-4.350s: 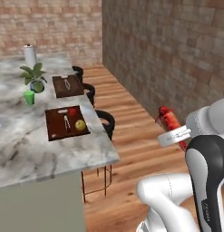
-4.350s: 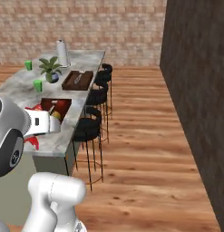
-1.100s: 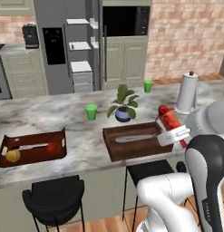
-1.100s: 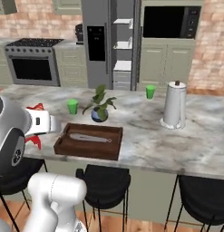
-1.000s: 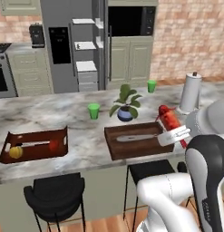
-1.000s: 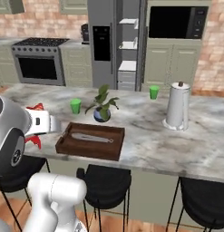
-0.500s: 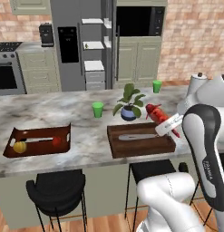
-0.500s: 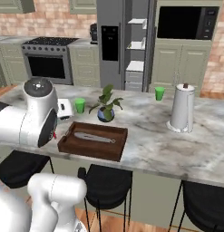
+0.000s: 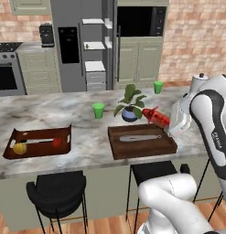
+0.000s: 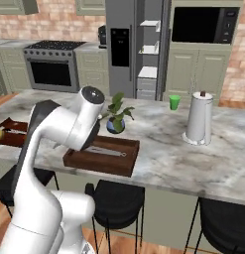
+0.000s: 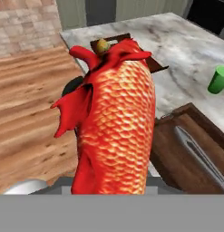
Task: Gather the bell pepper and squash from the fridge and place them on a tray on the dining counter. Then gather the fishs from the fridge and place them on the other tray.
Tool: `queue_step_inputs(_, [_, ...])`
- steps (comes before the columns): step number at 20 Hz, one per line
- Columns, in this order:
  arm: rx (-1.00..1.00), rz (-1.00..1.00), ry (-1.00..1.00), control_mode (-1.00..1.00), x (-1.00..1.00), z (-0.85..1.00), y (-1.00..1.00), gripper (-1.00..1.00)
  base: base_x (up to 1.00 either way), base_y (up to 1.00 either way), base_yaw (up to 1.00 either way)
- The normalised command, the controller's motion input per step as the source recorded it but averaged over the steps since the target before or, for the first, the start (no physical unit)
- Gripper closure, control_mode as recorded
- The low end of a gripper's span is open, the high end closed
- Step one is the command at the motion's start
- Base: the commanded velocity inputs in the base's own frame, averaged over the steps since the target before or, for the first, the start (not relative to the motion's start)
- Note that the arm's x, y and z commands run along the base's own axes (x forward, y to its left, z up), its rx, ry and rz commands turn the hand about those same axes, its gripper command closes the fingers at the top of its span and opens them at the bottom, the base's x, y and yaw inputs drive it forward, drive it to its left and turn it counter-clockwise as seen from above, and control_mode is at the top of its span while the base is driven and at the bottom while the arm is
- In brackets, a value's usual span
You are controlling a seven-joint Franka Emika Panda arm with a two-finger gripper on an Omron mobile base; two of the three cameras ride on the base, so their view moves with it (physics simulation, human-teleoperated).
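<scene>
Fridge (image 9: 80, 43) stands at the back, grey, one door open with white shelves showing; in the right base view the fridge sits behind the counter too. Stove (image 9: 4, 75) to its left, wall oven (image 9: 139, 20) to its right, brick wall behind.

Dining counter (image 9: 64, 114) runs across the middle as the worktop, veined marble top, sage-green base, black stools (image 9: 57, 192) under the near edge.

White arm rises at the right of the left base view, wrist bent over the worktop's right part. The jaws are closed on the reddish-orange fish (image 9: 156, 116), which sits in the air just above the far right corner of the right tray (image 9: 115, 147), near the potted plant (image 9: 130, 105). Hand view: the fish (image 11: 115, 131) fills the centre, scales clear, tail fins up; fingertips hidden behind it.

Right tray, dark wood, holds the silvery-grey utensil (image 9: 139, 137) lying lengthwise in the middle; same grey utensil (image 10: 108, 151) seen in the right base view partly behind the arm.

Left tray (image 9: 11, 153) near the worktop's left end holds the squash (image 9: 20, 148), yellow, at its left, and the bell pepper (image 9: 57, 142), red, at its right, well apart.

Smaller items on the worktop: white paper towel holder (image 10: 199, 119) on the right, green cup (image 9: 99, 110) between the trays toward the back, second green cup (image 9: 158, 87) at the far edge.
</scene>
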Motion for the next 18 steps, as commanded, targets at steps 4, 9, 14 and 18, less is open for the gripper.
queue_step_inputs(4, [-0.22,0.39,0.00,-1.00,0.31,-0.46,-0.09,1.00,0.00,0.00,0.00])
queue_step_inputs(9, [-0.29,0.27,-0.01,-1.00,0.31,-0.44,-0.05,1.00,0.00,0.00,0.00])
queue_step_inputs(14, [-0.20,0.15,-0.17,-1.00,0.27,-0.36,-0.01,1.00,0.00,0.00,0.00])
queue_step_inputs(18, [-0.16,0.00,-0.16,-1.00,0.31,-0.44,0.00,1.00,0.00,0.00,0.00])
